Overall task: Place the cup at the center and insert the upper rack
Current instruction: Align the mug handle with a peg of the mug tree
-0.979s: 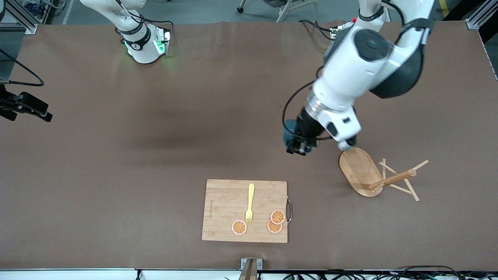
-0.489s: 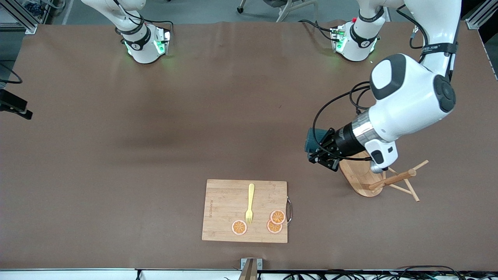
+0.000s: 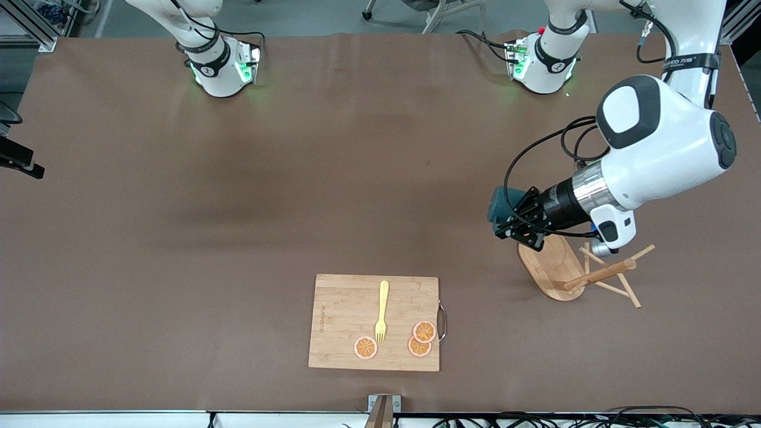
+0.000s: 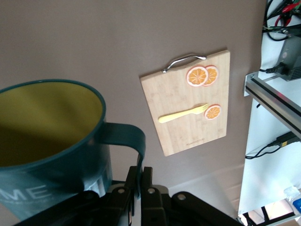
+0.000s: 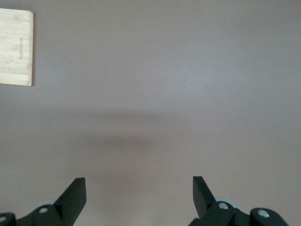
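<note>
So the left tool (image 3: 516, 224) has the dark teal mug with the yellow inside (image 3: 502, 204) clamped by its handle, up in the air over the brown bench (image 3: 238, 208) just beside the tipped-over light wooden mug tree (image 3: 571, 270). Right tool (image 5: 139, 194) waits with its fingers spread wide over bare bench, holding nothing.

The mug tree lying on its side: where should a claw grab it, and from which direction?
Probably the thick post of the mug tree, from above. It lies roughly level, oval base tipped on edge, with a bare stretch between base and pegs; the thin pegs look weak.
</note>
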Controlling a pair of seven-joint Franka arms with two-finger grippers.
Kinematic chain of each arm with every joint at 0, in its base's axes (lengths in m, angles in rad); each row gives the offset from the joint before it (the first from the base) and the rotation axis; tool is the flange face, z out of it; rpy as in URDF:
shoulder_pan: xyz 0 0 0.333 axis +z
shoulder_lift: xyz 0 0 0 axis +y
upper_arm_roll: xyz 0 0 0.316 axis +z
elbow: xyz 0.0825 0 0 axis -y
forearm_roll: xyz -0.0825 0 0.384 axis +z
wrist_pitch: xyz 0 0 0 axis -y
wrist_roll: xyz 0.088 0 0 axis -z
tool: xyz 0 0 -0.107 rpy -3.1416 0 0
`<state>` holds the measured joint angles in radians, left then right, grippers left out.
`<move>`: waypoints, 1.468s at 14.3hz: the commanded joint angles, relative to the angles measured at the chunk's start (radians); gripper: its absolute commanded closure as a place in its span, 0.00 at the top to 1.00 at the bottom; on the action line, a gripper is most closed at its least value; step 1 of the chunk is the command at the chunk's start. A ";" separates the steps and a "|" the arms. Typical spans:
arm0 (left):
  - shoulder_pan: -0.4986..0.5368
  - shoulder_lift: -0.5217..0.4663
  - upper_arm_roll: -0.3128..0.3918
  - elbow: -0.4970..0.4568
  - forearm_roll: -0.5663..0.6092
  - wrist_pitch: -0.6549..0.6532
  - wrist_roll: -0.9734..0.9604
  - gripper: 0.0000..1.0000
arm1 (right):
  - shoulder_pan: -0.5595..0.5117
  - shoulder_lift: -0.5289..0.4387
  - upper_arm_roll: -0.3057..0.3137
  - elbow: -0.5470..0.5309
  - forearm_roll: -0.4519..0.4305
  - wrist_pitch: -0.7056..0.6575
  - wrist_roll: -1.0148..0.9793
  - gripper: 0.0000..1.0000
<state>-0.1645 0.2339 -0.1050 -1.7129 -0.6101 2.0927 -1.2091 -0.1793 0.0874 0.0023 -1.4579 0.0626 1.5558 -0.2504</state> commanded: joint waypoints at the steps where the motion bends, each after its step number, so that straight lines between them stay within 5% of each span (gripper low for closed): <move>1: 0.055 -0.094 -0.008 -0.129 -0.034 0.000 0.083 0.00 | 0.011 -0.008 0.002 -0.010 0.006 0.016 -0.001 1.00; 16: 0.177 0.015 -0.007 -0.082 -0.178 0.018 0.350 0.00 | 0.080 -0.017 0.002 -0.013 -0.063 0.075 -0.001 1.00; 21: 0.175 0.058 -0.005 -0.057 -0.201 0.090 0.371 0.01 | 0.081 -0.084 0.002 -0.094 -0.061 0.076 0.023 1.00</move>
<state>0.0079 0.2697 -0.1048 -1.7927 -0.7882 2.1641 -0.8607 -0.1026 0.0769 0.0051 -1.4740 0.0173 1.6243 -0.2462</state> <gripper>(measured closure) 0.938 0.000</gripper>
